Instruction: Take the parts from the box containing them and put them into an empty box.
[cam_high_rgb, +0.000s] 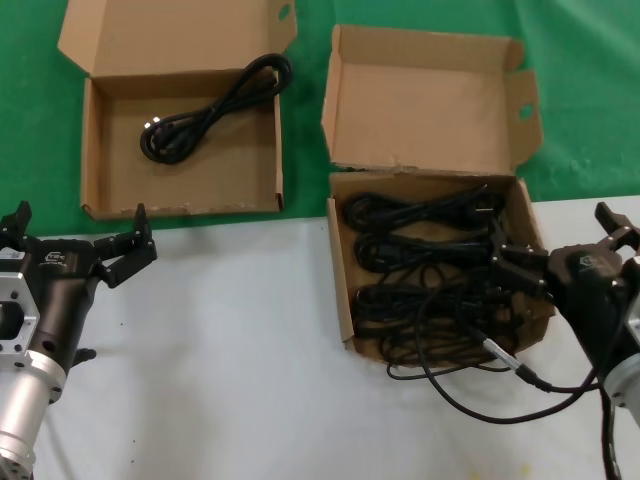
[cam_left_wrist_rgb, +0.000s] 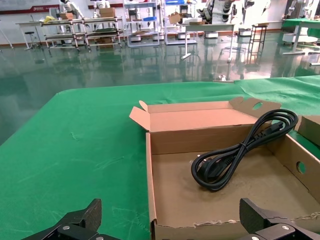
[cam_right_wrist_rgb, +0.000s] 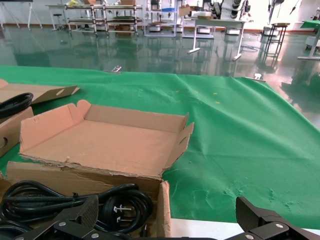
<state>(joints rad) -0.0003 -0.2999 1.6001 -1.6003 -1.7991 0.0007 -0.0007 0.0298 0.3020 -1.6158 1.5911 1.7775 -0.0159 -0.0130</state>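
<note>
The squarish cardboard box containing the parts (cam_high_rgb: 344, 290) stands at the right, lid up, with several black cord bundles (cam_high_rgb: 420, 260) in it. The same cords (cam_right_wrist_rgb: 115, 205) and the raised lid (cam_right_wrist_rgb: 110, 145) show in the right wrist view. My right gripper (cam_high_rgb: 550, 225) is open and straddles that box's right wall, one finger over the cords and one outside. The wider, shallower box (cam_high_rgb: 95, 150) at the far left holds one looped cord (cam_high_rgb: 210, 110), also clear in the left wrist view as a cord (cam_left_wrist_rgb: 240, 152). My left gripper (cam_high_rgb: 80, 215) hangs open just in front of that box (cam_left_wrist_rgb: 200, 137), holding nothing.
My own black cable with a silver connector (cam_high_rgb: 500, 355) trails over the white table (cam_high_rgb: 230, 350) in front of the right box. Green cloth (cam_high_rgb: 580, 100) covers the far half of the table under the left box and the right box's lid. A gap of bare surface separates the two boxes.
</note>
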